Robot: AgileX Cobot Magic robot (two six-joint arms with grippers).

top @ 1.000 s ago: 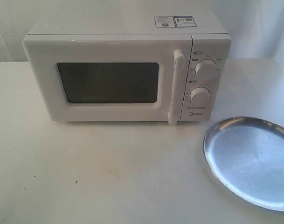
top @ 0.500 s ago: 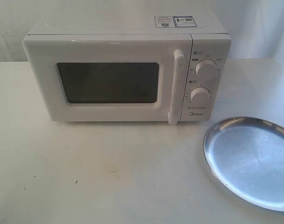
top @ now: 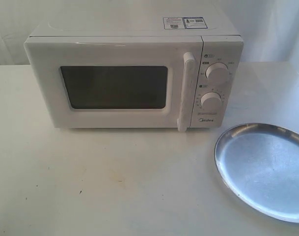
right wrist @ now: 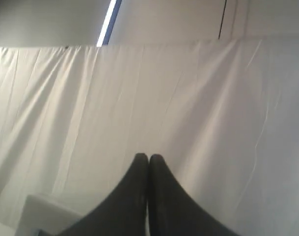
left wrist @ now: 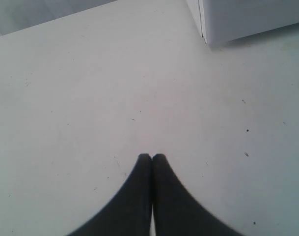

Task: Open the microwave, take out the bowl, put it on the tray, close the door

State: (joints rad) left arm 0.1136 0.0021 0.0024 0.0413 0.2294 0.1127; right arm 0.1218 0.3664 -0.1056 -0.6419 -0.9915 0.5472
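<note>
The white microwave [top: 134, 73] stands at the back of the table, its door [top: 110, 86] closed with the tall bar handle [top: 185, 91] beside two dials. Behind the dark window nothing can be made out, so the bowl is hidden. The shiny silver tray [top: 264, 169] lies empty at the front right. Neither gripper shows in the exterior view. My left gripper [left wrist: 151, 156] is shut and empty over bare table, with a corner of the microwave [left wrist: 247, 19] ahead of it. My right gripper [right wrist: 149, 157] is shut and empty, facing a white curtain [right wrist: 188, 108].
The white table [top: 115, 177] stretches in front of the microwave, with a few small marks. A white curtain [top: 267, 24] hangs behind. The tray runs past the right edge of the exterior view. A white boxy corner [right wrist: 41, 211] shows low in the right wrist view.
</note>
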